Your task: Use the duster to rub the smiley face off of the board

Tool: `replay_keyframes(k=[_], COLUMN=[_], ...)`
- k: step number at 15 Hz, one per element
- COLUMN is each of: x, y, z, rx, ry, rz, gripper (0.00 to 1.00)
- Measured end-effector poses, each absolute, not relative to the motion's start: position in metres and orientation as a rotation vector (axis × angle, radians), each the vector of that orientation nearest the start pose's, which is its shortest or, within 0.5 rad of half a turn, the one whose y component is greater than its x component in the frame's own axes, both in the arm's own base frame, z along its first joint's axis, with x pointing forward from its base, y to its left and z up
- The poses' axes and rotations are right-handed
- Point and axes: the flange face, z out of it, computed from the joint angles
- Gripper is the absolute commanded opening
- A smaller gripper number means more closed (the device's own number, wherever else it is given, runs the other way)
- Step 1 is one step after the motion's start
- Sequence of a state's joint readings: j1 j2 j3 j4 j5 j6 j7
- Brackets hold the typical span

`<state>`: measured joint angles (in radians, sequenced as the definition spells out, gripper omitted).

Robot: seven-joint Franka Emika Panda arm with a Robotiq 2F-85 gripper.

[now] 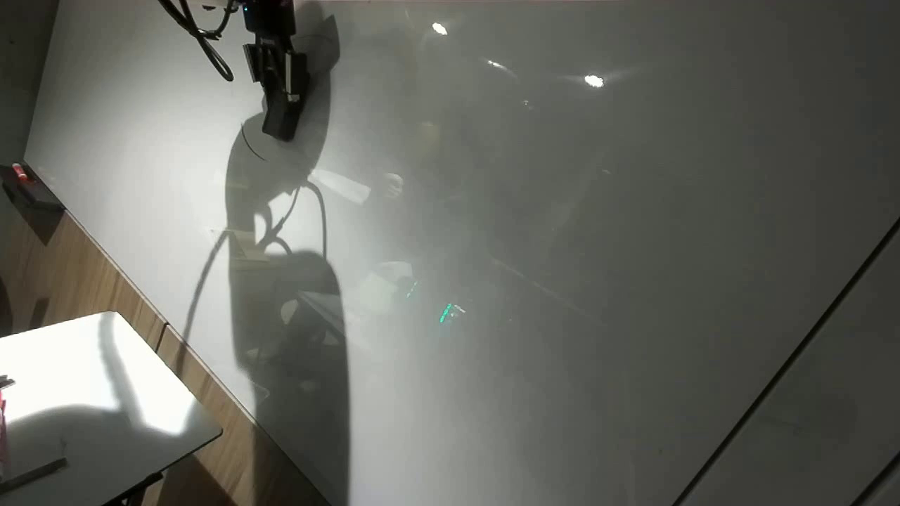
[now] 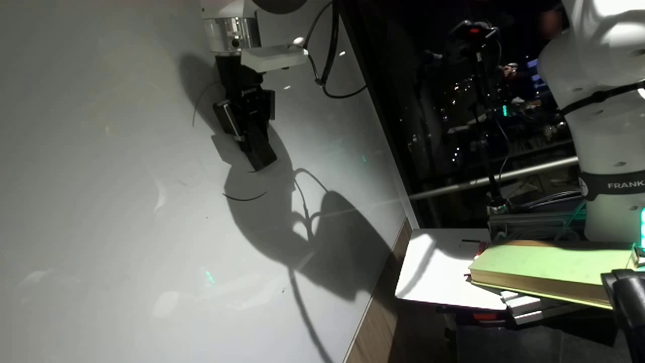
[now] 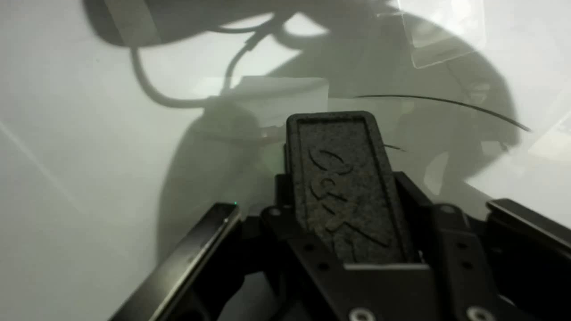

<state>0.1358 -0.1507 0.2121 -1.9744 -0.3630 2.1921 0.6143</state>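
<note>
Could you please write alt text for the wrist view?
The robot's black hand grips a dark grey, lettered duster before a glossy whiteboard. To the duster's upper right, a thin dark pen line curves across a grey shadow.

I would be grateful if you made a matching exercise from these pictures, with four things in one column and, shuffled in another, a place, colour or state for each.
Things
1: duster
2: pen curve
3: book-like object
4: board

Places, colours, states
A: yellow-green on top
B: large and glossy, with bright reflections
C: held in the gripper
D: thin and dark, drawn on a pale surface

Pairs: 1-C, 2-D, 3-A, 4-B
</note>
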Motion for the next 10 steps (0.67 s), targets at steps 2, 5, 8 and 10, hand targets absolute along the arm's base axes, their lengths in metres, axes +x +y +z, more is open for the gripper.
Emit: replay_keyframes(k=[2, 5, 8, 10], x=[0.519, 0.518, 0.518, 0.519], y=[0.174, 0.172, 0.171, 0.170], z=[0.576, 0.576, 0.579, 0.586], rx=[-3.201, -3.200, -3.203, -3.209], ry=[0.174, 0.175, 0.180, 0.193], rz=[-0.783, -0.777, -0.774, -0.769], gripper=[0.31, 0.31, 0.31, 0.31])
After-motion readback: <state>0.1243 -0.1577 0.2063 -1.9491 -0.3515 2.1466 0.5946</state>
